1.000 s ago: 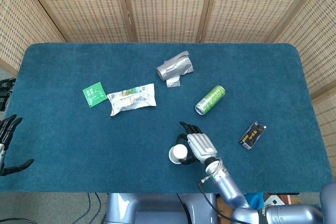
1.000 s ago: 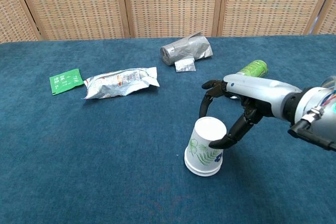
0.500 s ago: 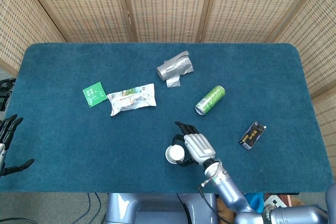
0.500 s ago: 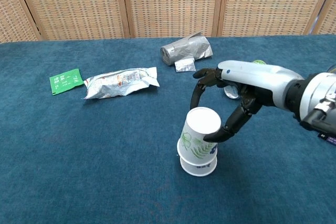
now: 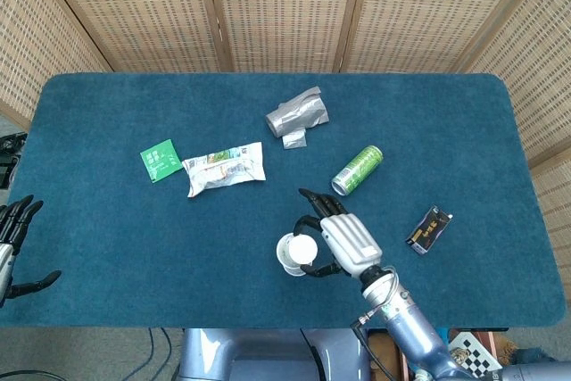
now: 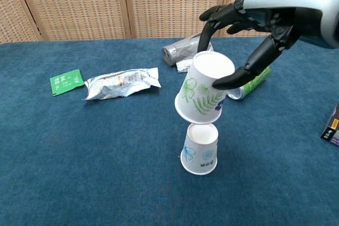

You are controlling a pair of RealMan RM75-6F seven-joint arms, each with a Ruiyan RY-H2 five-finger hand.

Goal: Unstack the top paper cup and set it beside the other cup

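My right hand (image 6: 254, 22) (image 5: 343, 240) holds the upside-down top paper cup (image 6: 204, 95), white with a green leaf print, pinched between thumb and fingers. It hangs tilted just above the other cup (image 6: 200, 148), which stands upside down on the blue table (image 6: 79, 157) near the front middle. The two cups are apart in the chest view. From the head view the lifted cup (image 5: 294, 253) covers the lower one. My left hand (image 5: 13, 243) rests at the table's left edge, fingers apart, holding nothing.
A green can (image 5: 357, 169) lies right of centre, behind the cups. A crumpled silver bag (image 5: 297, 114), a snack wrapper (image 5: 225, 168) and a green packet (image 5: 160, 160) lie further back. A small dark box (image 5: 429, 229) sits at the right.
My right hand has lifted the top cup up off the lower cup and slightly left. The lower cup stays standing on the table. The left hand has barely moved.
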